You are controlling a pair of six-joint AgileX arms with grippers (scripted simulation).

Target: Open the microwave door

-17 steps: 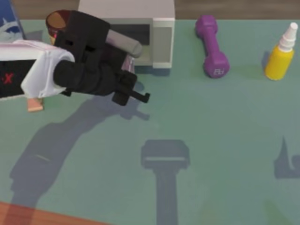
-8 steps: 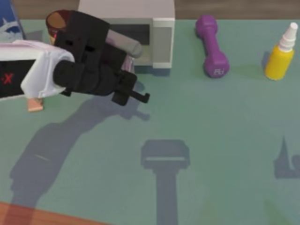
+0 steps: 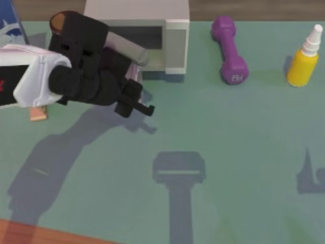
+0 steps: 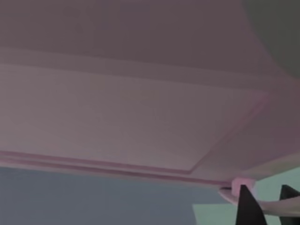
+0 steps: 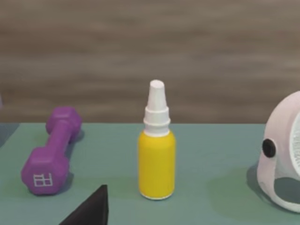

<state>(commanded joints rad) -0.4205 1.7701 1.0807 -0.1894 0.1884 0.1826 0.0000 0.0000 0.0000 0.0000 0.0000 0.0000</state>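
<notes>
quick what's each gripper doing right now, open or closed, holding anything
Left gripper: at the microwave door, which stands ajar; cannot tell whether it is open or shut.
Right gripper: only one dark fingertip shows; state cannot be told.

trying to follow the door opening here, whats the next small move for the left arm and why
Probably keep swinging the microwave door outward, toward the table's left. In the top view the door already stands at an angle off the microwave, with the oven cavity partly exposed, but not fully open. The left gripper sits by the door's free edge, and the left wrist view is filled by the door panel. The right gripper is out of sight.
</notes>
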